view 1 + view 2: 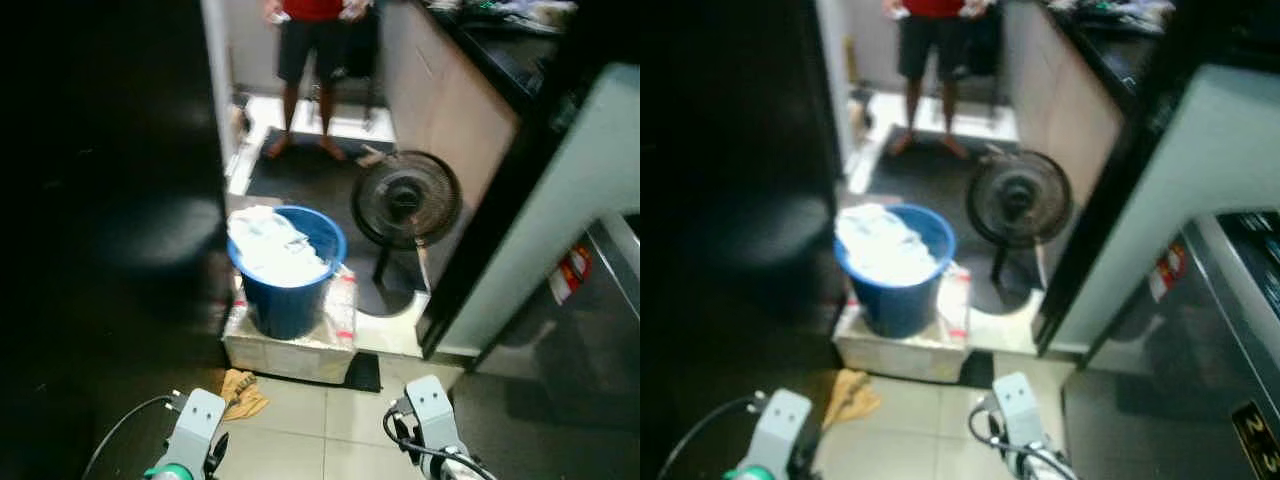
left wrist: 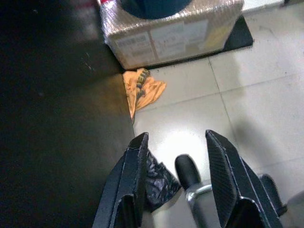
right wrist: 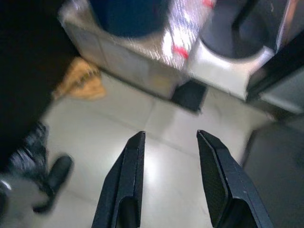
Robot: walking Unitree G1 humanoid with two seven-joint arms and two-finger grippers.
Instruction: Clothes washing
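A blue bucket (image 1: 289, 290) heaped with white laundry (image 1: 272, 246) stands on a plastic-wrapped box (image 1: 290, 352) ahead of me on the floor. An orange cloth (image 1: 243, 392) lies crumpled on the tiles in front of the box, also seen as the orange cloth (image 2: 141, 90) in the left wrist view. Both arms hang low before me. My left gripper (image 2: 176, 142) is open above the tiles with nothing between its fingers. My right gripper (image 3: 170, 140) is open too, pointing at bare floor short of the box (image 3: 137, 50).
A black standing fan (image 1: 405, 203) is just right of the bucket. A person in a red top and dark shorts (image 1: 312, 60) stands in the back room. A grey appliance or door edge (image 1: 540, 210) rises at right, a dark wall at left. Light tiles (image 1: 320, 420) lie underfoot.
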